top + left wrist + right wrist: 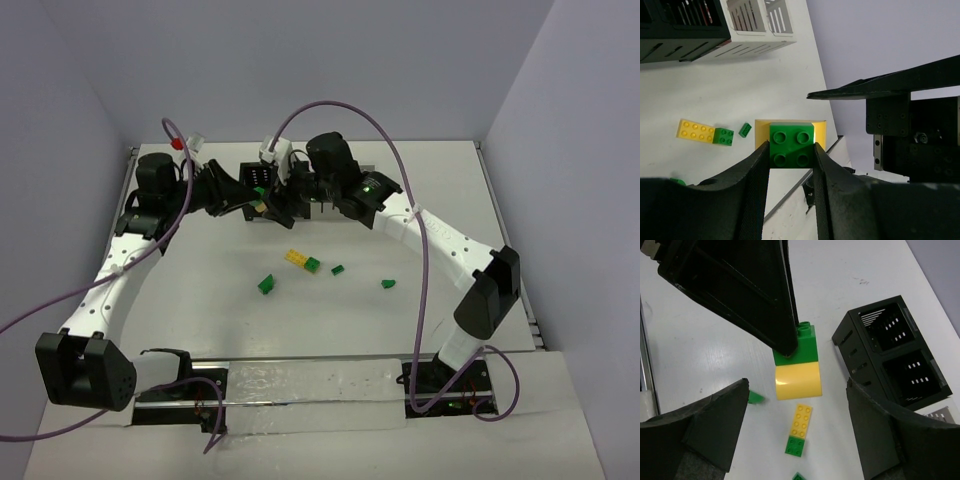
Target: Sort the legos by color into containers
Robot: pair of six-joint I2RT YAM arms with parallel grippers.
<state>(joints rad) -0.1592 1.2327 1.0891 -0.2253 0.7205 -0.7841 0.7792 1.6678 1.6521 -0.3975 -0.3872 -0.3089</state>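
Left wrist: left gripper [791, 150] clamps green-on-yellow lego stack [791, 142]; right gripper [797, 385] wide apart. Worktop [200, 300] centre: one yellow lego [296, 257], four green legos [265, 284].

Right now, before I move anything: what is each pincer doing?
Left pincer: shut on the green brick, with a yellow piece attached to it.
Right pincer: open, holding nothing.

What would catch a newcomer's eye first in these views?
The left gripper clamps a green studded plastic brick stuck onto a yellow plastic block. The open right gripper faces it, the yellow block showing between its spread fingers, untouched. Black slotted plastic bins stand close beside.
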